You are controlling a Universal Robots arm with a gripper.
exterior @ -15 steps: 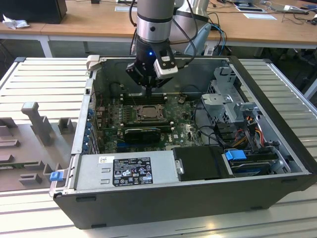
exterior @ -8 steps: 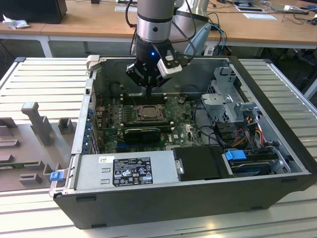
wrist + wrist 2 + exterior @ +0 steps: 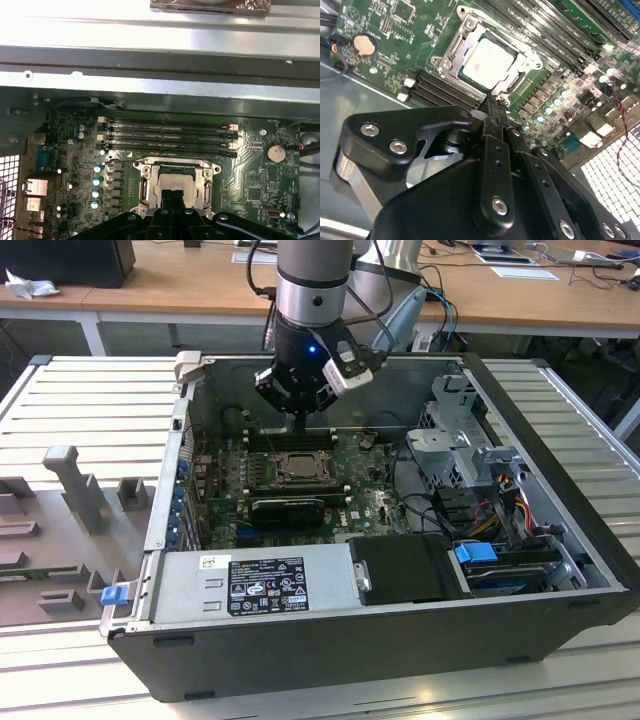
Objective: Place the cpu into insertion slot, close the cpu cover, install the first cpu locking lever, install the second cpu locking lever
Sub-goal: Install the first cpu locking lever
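Gripper (image 3: pixel 491 102) is inside the open PC case (image 3: pixel 560 570), hanging just above the motherboard (image 3: pixel 385 30). Fingers are pressed together, nothing pinched between them; the closed tip sits at the near edge of the socket in the second wrist view. The cpu (image 3: pixel 485 62) is already seated in the insertion slot (image 3: pixel 451 50), silver top up, flat, directly ahead of and just below the fingertip. The cpu cover (image 3: pixel 527 62) looks folded down around the chip, its window framing the metal top, though I can't tell if it's fully flat. Lever state unclear from these views. The first wrist view shows the same layout: cpu just beyond the finger tips, the long black memory slots (image 3: pixel 167 137) further out past it, running crosswise to the gripper's line. Key relation: tip is at the socket's edge, not centred over the chip.
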